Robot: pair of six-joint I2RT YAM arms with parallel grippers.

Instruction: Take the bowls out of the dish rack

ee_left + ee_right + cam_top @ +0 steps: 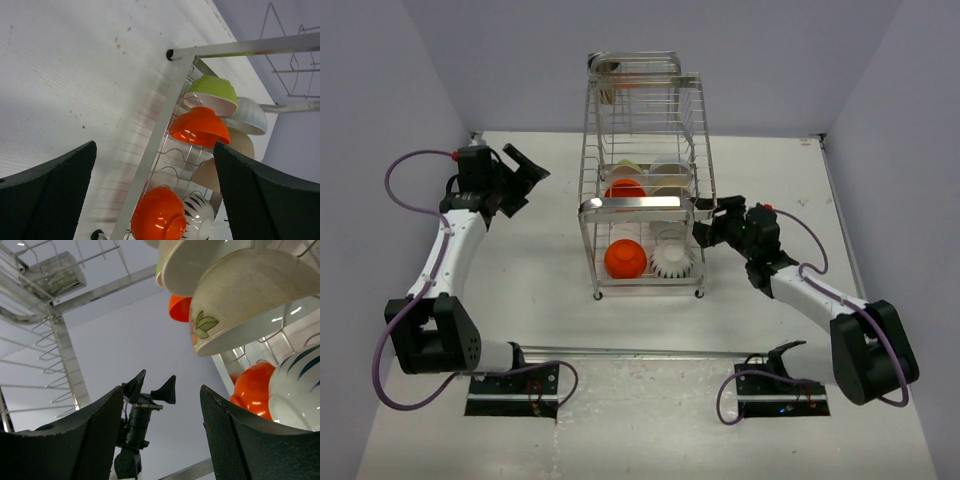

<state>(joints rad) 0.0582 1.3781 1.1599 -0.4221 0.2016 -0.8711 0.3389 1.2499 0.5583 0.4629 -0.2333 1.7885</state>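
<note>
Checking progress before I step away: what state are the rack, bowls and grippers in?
dish rack: upright, loaded
lower orange bowl: racked, on edge
ribbed white bowl: racked, on edge
upper orange bowl: racked
green bowl: racked
left gripper: open, empty
right gripper: open, empty, beside rack

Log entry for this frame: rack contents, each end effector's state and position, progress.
rack: dish rack upright, mid-table
front bowls: orange bowl, ribbed white bowl
behind them: second orange bowl, green bowl, leaf-print cream bowl
left end effector: open, empty, well left of rack
right end effector: open, empty, close beside rack's right side
progress: every visible bowl in rack
</note>
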